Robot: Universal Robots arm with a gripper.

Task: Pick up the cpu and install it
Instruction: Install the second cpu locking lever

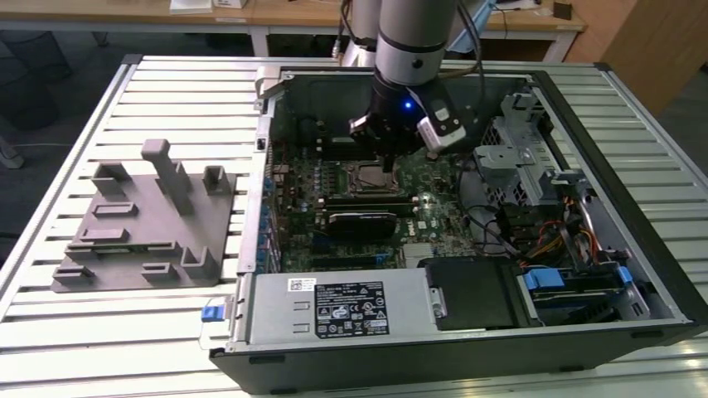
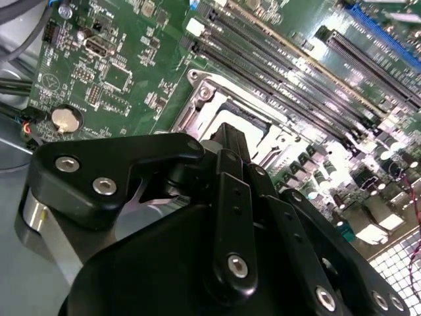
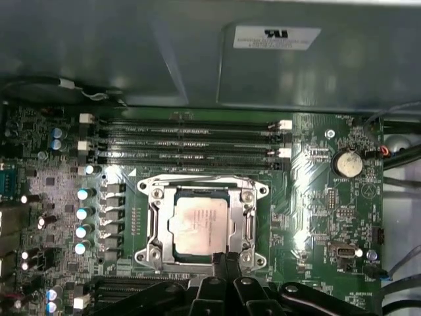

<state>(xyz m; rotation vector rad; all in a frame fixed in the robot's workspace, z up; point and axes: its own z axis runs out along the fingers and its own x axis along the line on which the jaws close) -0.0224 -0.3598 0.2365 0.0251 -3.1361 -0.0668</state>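
The cpu [image 3: 199, 224], a small pale silver square, lies flat inside the metal-rimmed socket frame [image 3: 155, 224] on the green motherboard [image 3: 316, 197]. My gripper [image 3: 227, 257] hovers at the socket's edge, just beside the chip, with its two black fingers pressed together and nothing between them. In the exterior view the gripper [image 1: 384, 170] hangs down inside the open computer case [image 1: 619, 249], right over the socket frame [image 1: 356, 176]. The second wrist view looks past the gripper's black linkage [image 2: 227, 138] down onto the socket frame [image 2: 197, 112].
A grey moulded holder block [image 1: 144, 220] stands on the slatted table at the exterior view's left. Memory slots [image 3: 191, 141] run along one side of the socket. A power supply [image 1: 332, 307], drive cage [image 1: 531, 157] and cables [image 1: 542, 240] crowd the case.
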